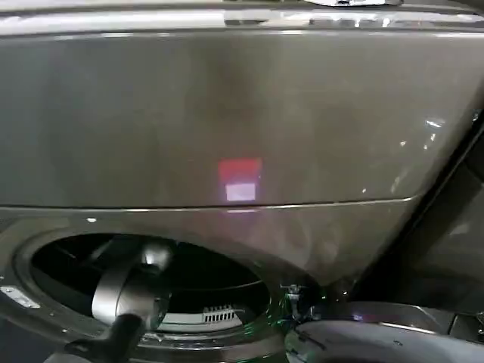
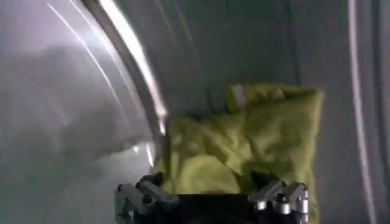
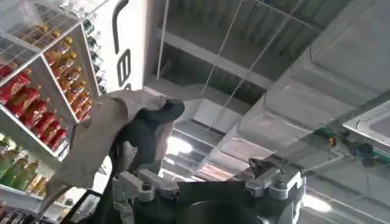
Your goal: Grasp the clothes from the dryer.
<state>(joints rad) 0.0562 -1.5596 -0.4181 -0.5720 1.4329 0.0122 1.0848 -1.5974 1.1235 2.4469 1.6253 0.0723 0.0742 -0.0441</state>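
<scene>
Low in the left wrist view my left gripper (image 2: 213,198) sits with its jaws spread wide and nothing between them, the yellow-green cloth (image 2: 244,143) bunched just beyond the fingertips at centre-right against the drum wall (image 2: 67,109). To take it well I judge I should ease forward until both fingers straddle the thick fold nearest me, then close on the bulk, not a loose edge (a thin corner may slip). In the head view my left arm (image 1: 128,291) reaches into the dryer opening (image 1: 45,253) at lower left, while my right gripper (image 3: 207,189), spread wide and holding nothing itself, points up at the ceiling with a grey cloth (image 3: 100,143) beside it.
</scene>
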